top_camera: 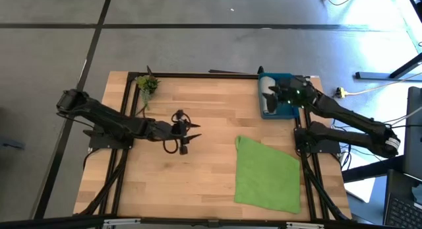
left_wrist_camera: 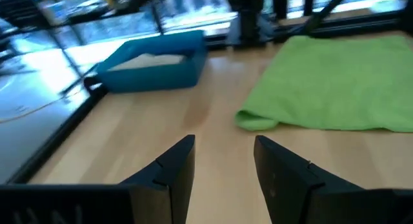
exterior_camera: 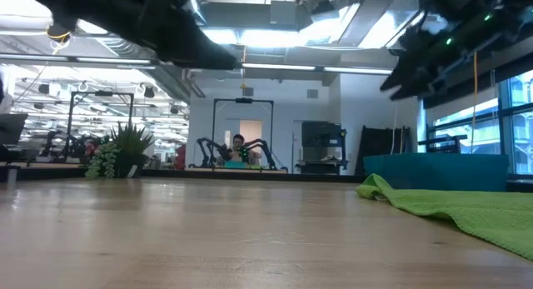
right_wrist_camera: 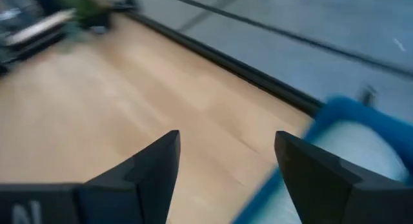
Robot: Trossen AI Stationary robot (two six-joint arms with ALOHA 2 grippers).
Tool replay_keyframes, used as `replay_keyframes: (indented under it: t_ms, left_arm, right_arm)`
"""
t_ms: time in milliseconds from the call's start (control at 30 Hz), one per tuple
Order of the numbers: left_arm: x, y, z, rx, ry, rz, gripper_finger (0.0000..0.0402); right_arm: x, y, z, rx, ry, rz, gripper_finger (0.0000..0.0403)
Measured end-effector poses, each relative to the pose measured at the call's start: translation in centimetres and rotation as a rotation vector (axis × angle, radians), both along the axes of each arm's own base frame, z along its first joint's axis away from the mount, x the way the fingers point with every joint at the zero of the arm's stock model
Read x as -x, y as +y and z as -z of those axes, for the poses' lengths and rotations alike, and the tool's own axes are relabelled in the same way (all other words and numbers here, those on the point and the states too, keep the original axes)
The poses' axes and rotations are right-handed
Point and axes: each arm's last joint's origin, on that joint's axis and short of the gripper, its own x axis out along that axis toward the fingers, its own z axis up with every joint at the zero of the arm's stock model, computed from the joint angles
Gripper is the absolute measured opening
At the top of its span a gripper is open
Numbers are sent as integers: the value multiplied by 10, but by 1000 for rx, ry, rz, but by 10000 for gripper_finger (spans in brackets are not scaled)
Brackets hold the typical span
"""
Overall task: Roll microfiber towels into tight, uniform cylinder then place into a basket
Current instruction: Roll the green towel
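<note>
The bright green towel point(top_camera: 269, 174) lies spread flat on the table's right half; one corner point(left_wrist_camera: 255, 121) is curled up. The blue basket point(top_camera: 285, 78) stands at the far right, with a light grey towel point(top_camera: 266, 88) inside it. My right gripper point(top_camera: 275, 92) hovers open above the basket's left part, with nothing between its fingers. My left gripper point(top_camera: 191, 138) stands open over the bare wood at the middle of the table, pointing toward the green towel and clear of it.
A small green plant sprig point(top_camera: 147, 84) stands at the table's far left corner. Bare wood point(top_camera: 198, 183) lies between my left gripper and the green towel. Black frame rails point(top_camera: 198, 74) run along the table's edges.
</note>
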Motion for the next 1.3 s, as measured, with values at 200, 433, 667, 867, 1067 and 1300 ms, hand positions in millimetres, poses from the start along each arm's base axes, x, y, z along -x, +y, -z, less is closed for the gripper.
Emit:
replay_keyframes:
  t_ms: [200,433,667,867,1067,1300]
  left_arm:
    - [-49,6,15,24,51,51,150]
    - [-114,17,29,-24,133,154,150]
    - [-157,38,49,77,206,196,150]
    - [-173,52,62,204,239,120,150]
    - [-183,60,80,325,263,109,150]
    - [-197,59,94,329,277,110,150]
  right_arm:
    - [-5,30,-10,89,-36,-214,252]
    - [-17,50,-11,227,24,-401,252]
    - [-21,66,-10,343,75,-580,252]
    - [-22,77,-8,360,75,-736,252]
    - [-21,85,-7,363,59,-896,252]
    - [-21,87,-5,355,67,-943,252]
